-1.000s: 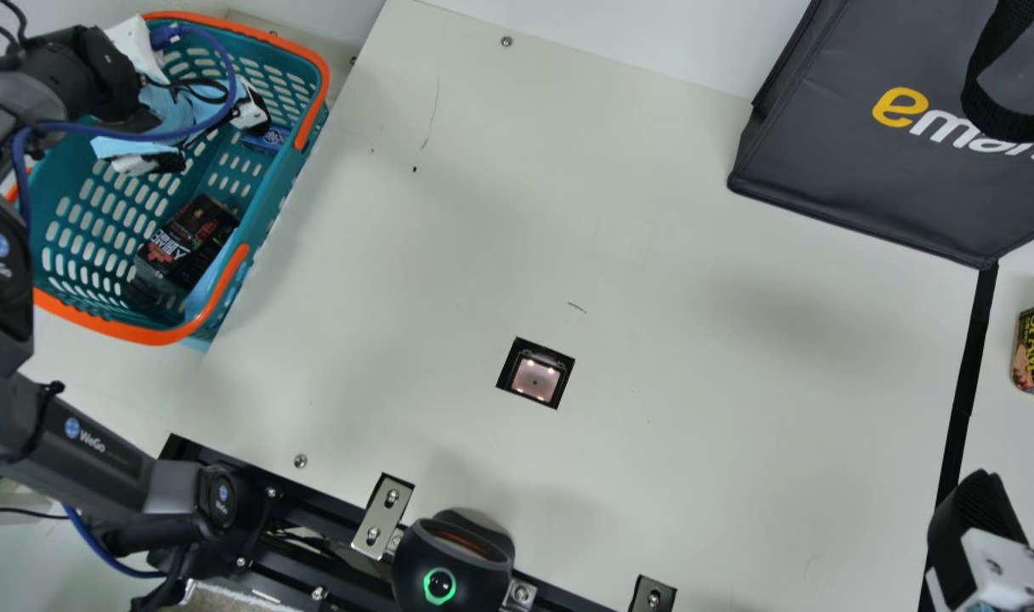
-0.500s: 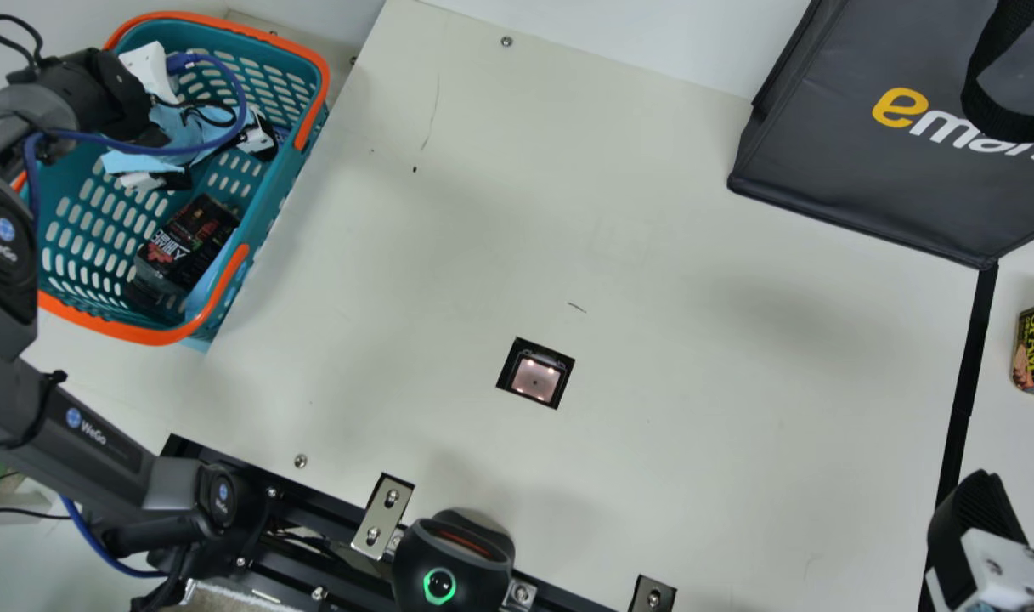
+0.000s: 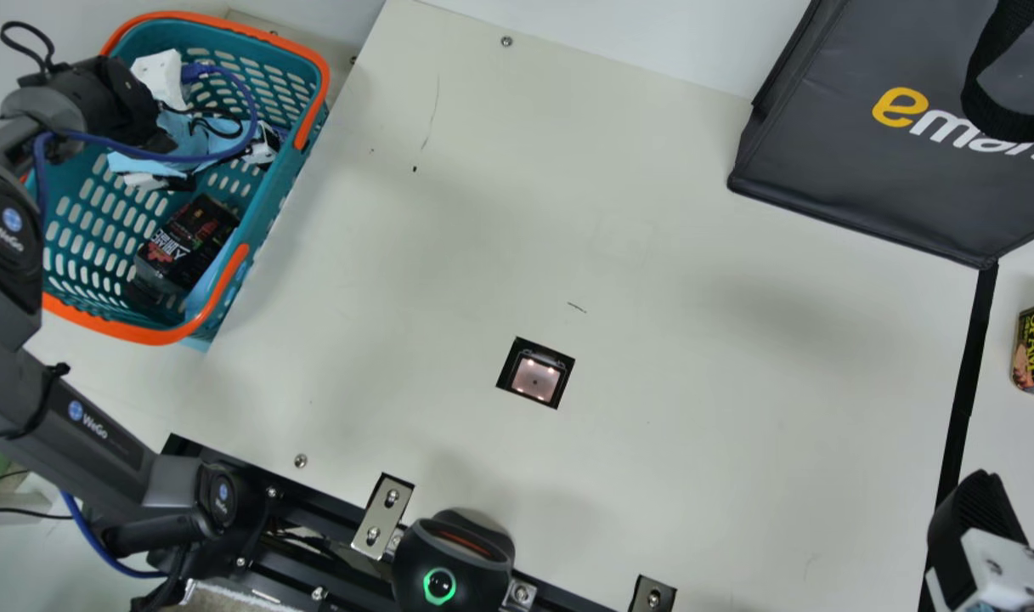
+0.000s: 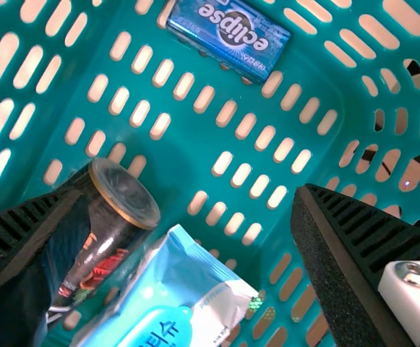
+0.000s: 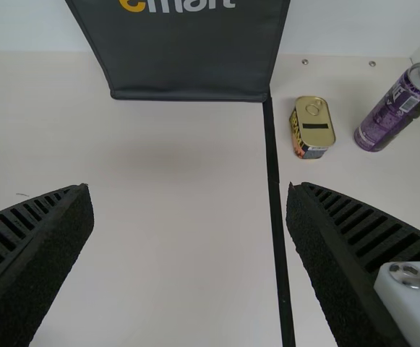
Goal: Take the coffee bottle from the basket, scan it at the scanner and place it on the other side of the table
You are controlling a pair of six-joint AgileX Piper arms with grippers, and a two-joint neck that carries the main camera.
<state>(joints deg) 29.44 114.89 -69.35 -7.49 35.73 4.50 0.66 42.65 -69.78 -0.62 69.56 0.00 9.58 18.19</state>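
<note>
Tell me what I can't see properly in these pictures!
- Coffee bottle: partly hidden behind a finger of the left gripper, left wrist view.
- Blue packet: cut off by the bottom edge, left wrist view.
- Grey bag: top cut off by the upper edge, main and right wrist views.

Table (image 3: 695,255), cream, flat, faintly scratched; clock face as in the main view.
Item: basket (image 3: 166,337), teal, orange-rimmed, between nine and ten o'clock, at the edge.
Item: bag (image 3: 831,153), dark grey, two o'clock, lower edge at the tabletop.
Item: tin (image 3: 1031,350), upright, three o'clock, beyond a black strip (image 3: 961,408).
Item: purple can (image 5: 392,116), upright, near the tin.
Fitting: scanner window (image 3: 534,379), lit, black-framed, six o'clock, near centre.
</note>
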